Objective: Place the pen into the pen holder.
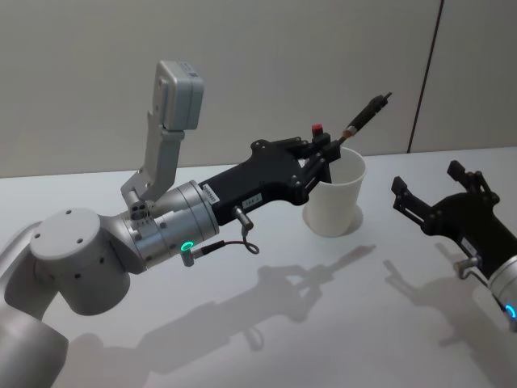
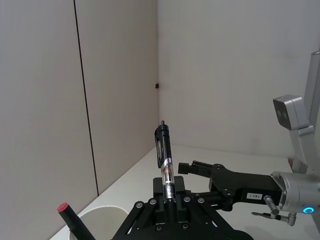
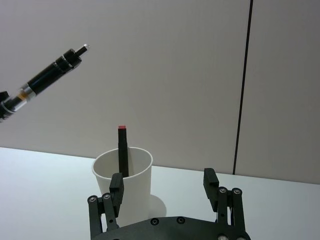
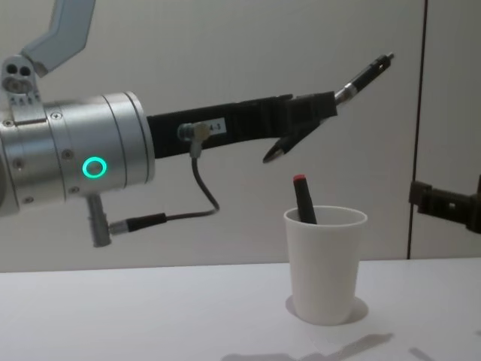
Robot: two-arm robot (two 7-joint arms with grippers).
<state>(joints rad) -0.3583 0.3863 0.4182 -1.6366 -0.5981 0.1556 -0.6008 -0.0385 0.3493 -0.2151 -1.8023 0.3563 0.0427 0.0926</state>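
Left gripper (image 1: 329, 152) holds the pen (image 1: 367, 111) in the air above the cup (image 1: 335, 202).
Its fingers are clamped on the pen's lower end. The pen's long axis is tilted, with the clip end pointing up, away and toward the robot's right, clear of the rim. The cup stands upright on the table (image 1: 242, 323), with a red-tipped black stick (image 4: 303, 197) leaning inside. The right gripper (image 1: 428, 179) hovers to the cup's right, its fingers spread and empty.

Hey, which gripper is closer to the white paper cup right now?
Left, by the look of it. The left gripper hovers just above the cup, shut on the pen. The right gripper sits open off to the cup's right, apart from it.
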